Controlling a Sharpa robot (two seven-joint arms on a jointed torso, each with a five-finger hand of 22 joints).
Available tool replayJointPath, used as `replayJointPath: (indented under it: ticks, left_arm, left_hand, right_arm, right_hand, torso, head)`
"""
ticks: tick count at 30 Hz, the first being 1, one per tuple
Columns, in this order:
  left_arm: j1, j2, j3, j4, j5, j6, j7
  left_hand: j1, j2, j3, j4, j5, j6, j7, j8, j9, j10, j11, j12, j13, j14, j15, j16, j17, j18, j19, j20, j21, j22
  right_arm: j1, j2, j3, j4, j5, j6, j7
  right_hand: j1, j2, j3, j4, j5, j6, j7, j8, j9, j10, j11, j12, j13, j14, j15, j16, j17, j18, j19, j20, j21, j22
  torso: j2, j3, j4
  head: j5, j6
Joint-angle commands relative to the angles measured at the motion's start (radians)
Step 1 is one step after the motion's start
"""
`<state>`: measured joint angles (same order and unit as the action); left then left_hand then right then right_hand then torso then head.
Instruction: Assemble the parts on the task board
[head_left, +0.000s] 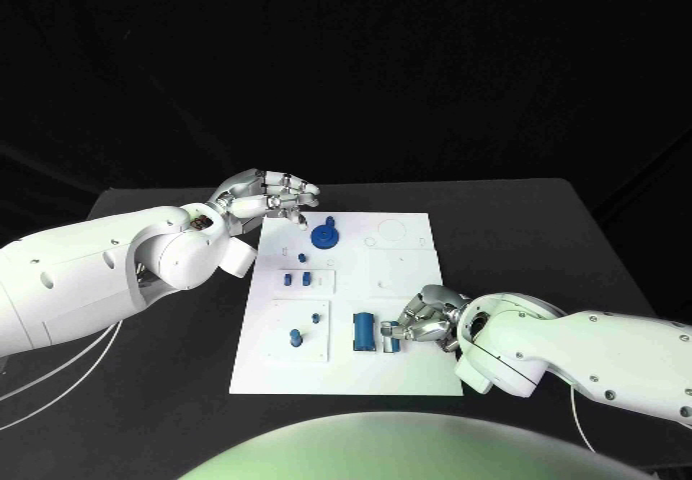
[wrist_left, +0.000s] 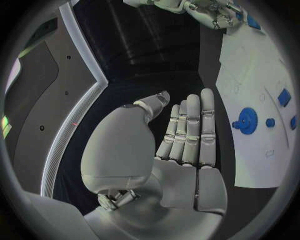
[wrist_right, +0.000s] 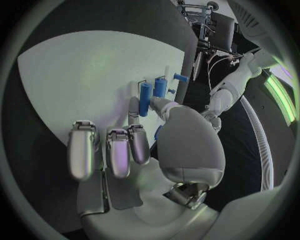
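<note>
Though fingers hide it, right hand (head_left: 427, 318) seemingly pinches blue cylinder (head_left: 391, 340) | left hand (head_left: 268, 195) empty, fingers straight

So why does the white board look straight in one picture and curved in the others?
In the head view the task board has straight edges; both wrist views use fisheye lenses, so there the board's edge bows and the picture is a circle in a dark frame. The right wrist view also shows a faint green-purple tint on the board.

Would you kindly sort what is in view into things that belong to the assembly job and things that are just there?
Belongs to the job:
- task board
- blue gear
- blue cylinder
- small blue pieces
- left hand, open
- right hand, beside the cylinder; grip unclear

Just there:
- black table
- cables
</note>
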<state>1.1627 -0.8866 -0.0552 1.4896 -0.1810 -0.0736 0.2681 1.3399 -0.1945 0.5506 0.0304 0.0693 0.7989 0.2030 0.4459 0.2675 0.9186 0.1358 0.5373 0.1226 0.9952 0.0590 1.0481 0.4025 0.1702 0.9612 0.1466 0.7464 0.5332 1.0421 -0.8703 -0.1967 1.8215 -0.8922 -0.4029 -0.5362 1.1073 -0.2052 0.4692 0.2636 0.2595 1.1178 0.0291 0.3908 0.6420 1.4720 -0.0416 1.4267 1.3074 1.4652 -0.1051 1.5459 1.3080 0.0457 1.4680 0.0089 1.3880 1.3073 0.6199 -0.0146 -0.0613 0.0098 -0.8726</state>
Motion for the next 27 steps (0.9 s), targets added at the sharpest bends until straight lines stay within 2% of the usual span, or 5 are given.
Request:
replayJointPath:
  ticks: [1, 14, 27]
  left_arm:
    - [0.000, 0.003, 0.000, 0.001, -0.004, 0.016, 0.006]
    - [0.000, 0.002, 0.000, 0.001, -0.004, 0.016, 0.006]
    - [0.000, 0.002, 0.000, 0.001, -0.004, 0.016, 0.006]
  left_hand:
    - [0.000, 0.006, -0.003, 0.003, -0.002, -0.007, -0.001, 0.004, 0.001, -0.008, -0.002, 0.007, 0.001, -0.008, 0.003, 0.005, -0.001, 0.013, -0.001, 0.008, -0.006, -0.001]
    - [0.000, 0.006, -0.003, 0.003, -0.002, -0.007, -0.001, 0.004, 0.001, -0.008, -0.002, 0.007, 0.001, -0.008, 0.003, 0.005, -0.001, 0.013, -0.001, 0.008, -0.006, -0.001]
    - [0.000, 0.006, -0.003, 0.003, -0.002, -0.007, -0.001, 0.004, 0.001, -0.008, -0.002, 0.007, 0.001, -0.008, 0.003, 0.005, -0.001, 0.013, -0.001, 0.008, -0.006, -0.001]
  right_arm:
    - [0.000, 0.003, 0.000, 0.002, -0.013, 0.031, -0.001]
    - [0.000, 0.006, 0.000, 0.002, -0.020, 0.024, -0.001]
    - [0.000, 0.007, 0.000, 0.001, -0.023, 0.024, -0.001]
  right_hand:
    - [-0.008, -0.002, -0.003, 0.000, 0.001, 0.005, -0.007, 0.003, -0.001, 0.059, -0.007, -0.002, 0.172, 0.095, -0.002, 0.001, 0.210, -0.009, 0.054, -0.006, -0.006, 0.213]
    - [-0.011, -0.005, -0.011, 0.004, 0.001, 0.004, -0.006, 0.004, -0.001, 0.058, -0.007, -0.005, 0.171, 0.094, -0.001, 0.000, 0.208, -0.008, 0.053, -0.006, -0.008, 0.213]
    - [-0.017, -0.010, -0.023, 0.011, 0.001, 0.004, -0.006, 0.004, -0.002, 0.058, -0.007, -0.006, 0.170, 0.094, -0.001, 0.000, 0.208, -0.008, 0.053, -0.006, -0.009, 0.213]
  torso:
    - [0.000, -0.0010, 0.0000]
    - [-0.001, 0.0009, 0.0004]
    - [0.000, 0.0012, -0.0001]
  head:
    - [-0.001, 0.000]
    - [0.002, 0.000]
    - [0.001, 0.000]
